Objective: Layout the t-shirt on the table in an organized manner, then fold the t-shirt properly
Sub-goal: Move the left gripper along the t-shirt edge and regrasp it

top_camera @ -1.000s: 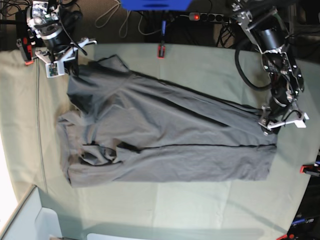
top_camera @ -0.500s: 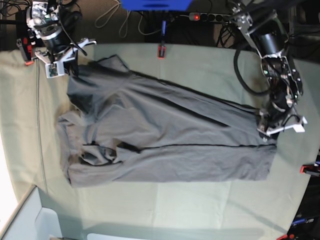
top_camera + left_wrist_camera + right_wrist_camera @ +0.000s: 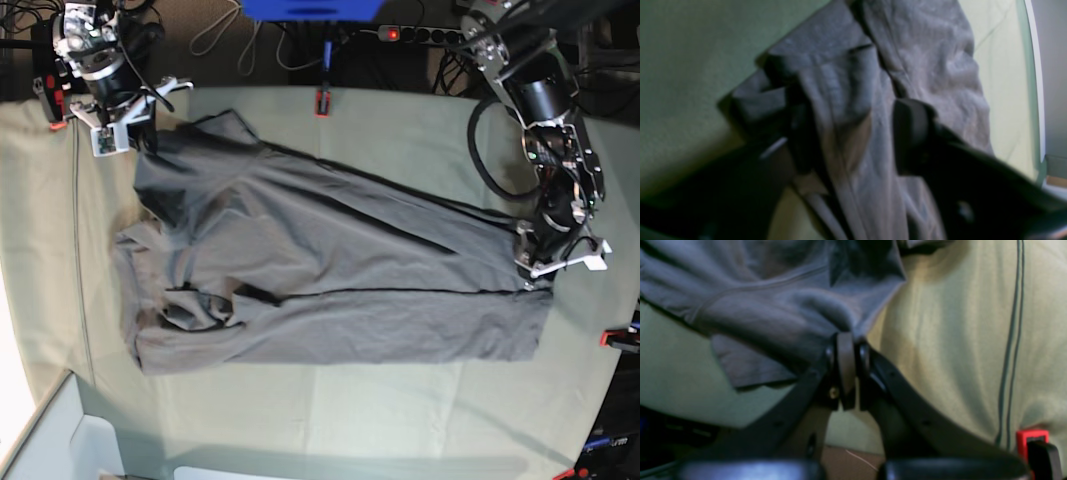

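bare table (image 3: 400, 125) around t-shirt (image 3: 330, 270), red clip (image 3: 322, 102) at edge

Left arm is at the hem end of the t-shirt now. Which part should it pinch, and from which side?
Pinch the bunched hem corner of the t-shirt, coming in from the table's outer edge. The cloth there is doubled into a raised fold, and it already lies between the left gripper's spread fingers, so probably no reposition is needed.

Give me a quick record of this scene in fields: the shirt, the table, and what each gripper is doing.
t-shirt: dark grey, spread lengthwise, upper layer folded over diagonally
table: pale green cloth, red clip at far edge
right gripper: shut, pinching shirt fabric at one corner
left gripper: jaws astride a bunched fold at the shirt's other end, not visibly clamped
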Robot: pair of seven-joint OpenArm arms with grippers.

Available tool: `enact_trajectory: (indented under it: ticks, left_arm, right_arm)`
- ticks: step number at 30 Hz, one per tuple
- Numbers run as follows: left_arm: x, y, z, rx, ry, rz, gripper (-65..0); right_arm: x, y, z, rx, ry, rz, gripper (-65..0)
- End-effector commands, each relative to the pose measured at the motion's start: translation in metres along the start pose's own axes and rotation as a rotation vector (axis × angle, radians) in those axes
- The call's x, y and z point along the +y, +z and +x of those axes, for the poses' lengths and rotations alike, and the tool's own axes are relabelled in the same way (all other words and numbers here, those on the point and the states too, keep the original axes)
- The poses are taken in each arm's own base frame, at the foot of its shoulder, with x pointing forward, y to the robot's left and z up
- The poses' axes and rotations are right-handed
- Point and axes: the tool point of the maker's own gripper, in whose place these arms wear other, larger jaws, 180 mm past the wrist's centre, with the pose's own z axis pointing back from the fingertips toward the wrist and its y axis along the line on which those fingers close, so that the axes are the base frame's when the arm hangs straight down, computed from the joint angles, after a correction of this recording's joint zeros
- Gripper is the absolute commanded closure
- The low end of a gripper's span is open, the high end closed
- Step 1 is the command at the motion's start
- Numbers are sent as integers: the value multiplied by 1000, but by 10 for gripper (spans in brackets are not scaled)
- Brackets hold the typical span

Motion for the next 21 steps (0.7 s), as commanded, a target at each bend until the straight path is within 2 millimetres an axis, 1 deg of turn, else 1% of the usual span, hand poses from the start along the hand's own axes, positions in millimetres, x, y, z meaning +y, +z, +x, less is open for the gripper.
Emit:
enact_trajectory:
  ticks: [1, 3, 10, 11, 12, 13, 16, 18, 19, 20, 21]
  left_arm:
    - [-14, 0, 20, -46, -5, -35, -279]
    - [-14, 0, 20, -48, -5, -35, -261]
    - [-13, 1, 20, -47, -5, -34, -255]
    - [-13, 1, 20, -47, -5, -34, -244]
    - [-13, 1, 20, -47, -5, -34, -223]
    - [-13, 1, 20, -46, -5, -33, -182]
    - [-12, 1, 20, -47, -5, -31, 0]
    - [-8, 2, 18, -41, -7, -25, -4]
    - [-5, 2, 16, -39, -7, -21, -16]
    - [-6, 4, 18, -45, -11, -24, -1]
    - [-4, 6, 20, -52, -17, -23, 0]
  right_arm:
    - [-2, 2, 9, -37, 1, -2, 0]
    - [-2, 2, 9, -37, 1, -2, 0]
    - [-3, 2, 9, -37, 2, -2, 0]
    - [-3, 2, 9, -37, 2, -2, 0]
    - [-3, 2, 9, -37, 2, -2, 0]
    - [-3, 2, 9, -37, 2, -2, 0]
    - [-3, 2, 9, -37, 2, -3, 0]
    - [-3, 2, 10, -38, 2, -3, 0]
    - [-4, 2, 10, -39, 4, -5, 0]
    - [-5, 2, 10, -39, 4, -7, 0]
    - [-5, 3, 12, -43, 6, -9, 0]
